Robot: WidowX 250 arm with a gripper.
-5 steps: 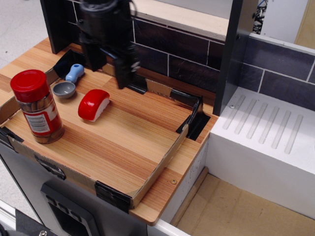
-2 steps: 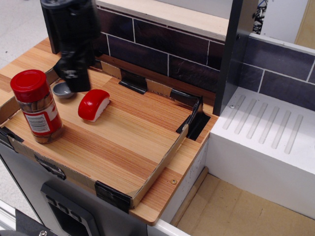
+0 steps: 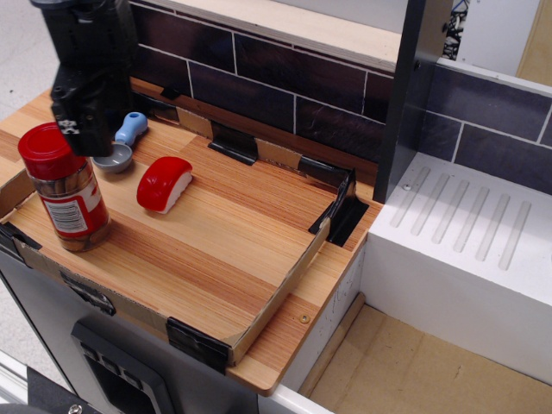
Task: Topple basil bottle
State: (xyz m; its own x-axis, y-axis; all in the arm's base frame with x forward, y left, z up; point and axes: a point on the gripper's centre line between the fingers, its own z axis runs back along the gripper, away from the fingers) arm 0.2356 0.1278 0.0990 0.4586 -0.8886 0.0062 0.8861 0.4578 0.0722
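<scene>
Upright at the wooden table's [image 3: 224, 250] front-left corner, the basil bottle [image 3: 65, 185] stands with the black gripper [image 3: 76, 129] just behind its red cap (jaws' state cannot be told), near a grey scoop [image 3: 116, 151] and sushi toy [image 3: 164, 183].

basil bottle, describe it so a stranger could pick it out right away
Find the wooden board with low cardboard edging. At its near left corner the basil bottle stands upright: a clear jar with a wide red cap, red-and-white label and brownish contents. It is taller than the sushi toy and grey scoop.
</scene>
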